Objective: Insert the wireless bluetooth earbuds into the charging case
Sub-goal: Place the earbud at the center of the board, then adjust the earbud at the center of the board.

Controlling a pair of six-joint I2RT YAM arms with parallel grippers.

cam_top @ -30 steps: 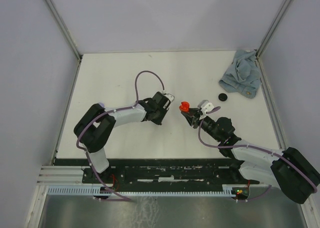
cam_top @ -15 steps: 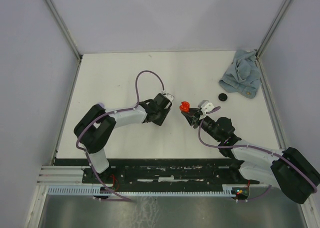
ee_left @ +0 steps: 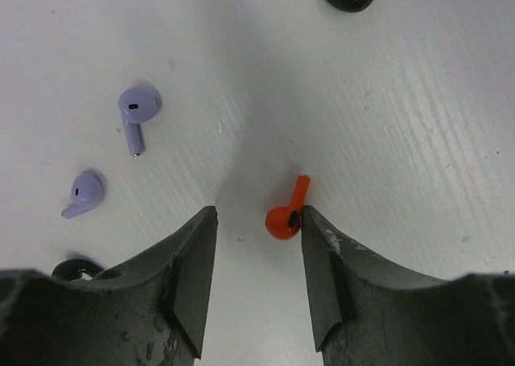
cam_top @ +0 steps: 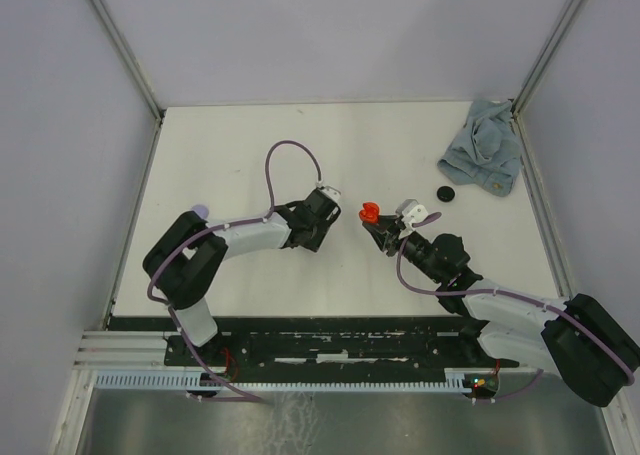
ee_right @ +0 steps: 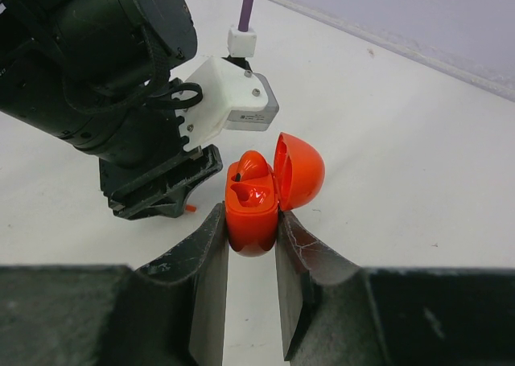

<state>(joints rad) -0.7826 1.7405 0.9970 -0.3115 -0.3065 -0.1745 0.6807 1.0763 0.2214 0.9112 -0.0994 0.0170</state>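
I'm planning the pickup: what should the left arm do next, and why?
Probably close the left jaws on the red earbud: they stand open around it on the table, and the right jaws hold the open red case.

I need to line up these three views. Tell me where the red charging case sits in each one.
Top external: the red charging case sits at centre, held by the right gripper.
Left wrist: not in it.
Right wrist: centre, lid open, gripped low.
Shared landmark: the left gripper, left of the case in both.

No writing, label, brand or number can be read on anything here.
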